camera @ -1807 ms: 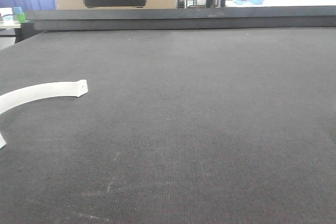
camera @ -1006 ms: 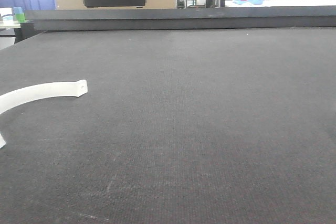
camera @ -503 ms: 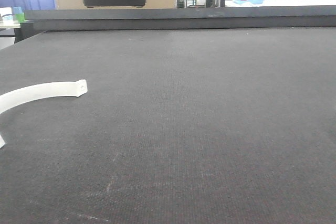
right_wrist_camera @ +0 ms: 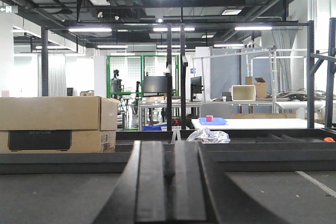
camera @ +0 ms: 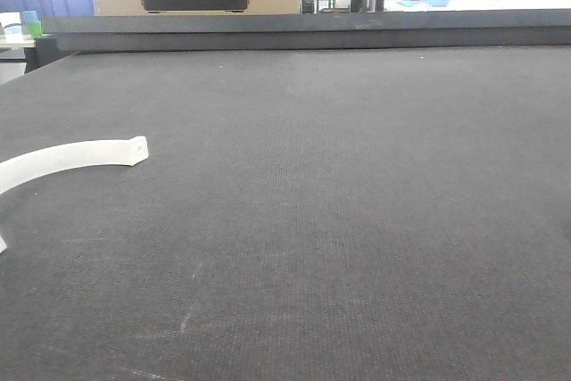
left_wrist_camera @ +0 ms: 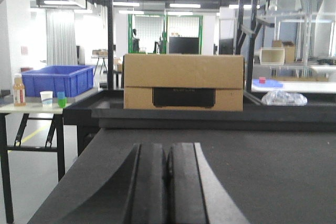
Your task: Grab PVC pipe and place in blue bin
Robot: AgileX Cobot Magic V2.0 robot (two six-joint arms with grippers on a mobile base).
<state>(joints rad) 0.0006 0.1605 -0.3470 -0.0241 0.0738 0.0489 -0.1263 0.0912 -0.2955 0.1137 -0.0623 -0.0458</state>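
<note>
One dark worktop; one blue bin off its far-left corner. Both arms point level across it, left fingers and right fingers clenched empty. One curved white PVC pipe lies at its left edge.

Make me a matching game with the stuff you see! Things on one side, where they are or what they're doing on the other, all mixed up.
Things:
1. white curved piece
2. blue bin
3. cardboard box
4. left pincer

Place or state:
A. shut, holding nothing
B. on the side table, away from the work surface
C. lying flat on the dark table, near its left edge
D. standing at the dark table's far end

Pairs: 1-C, 2-B, 3-D, 4-A
</note>
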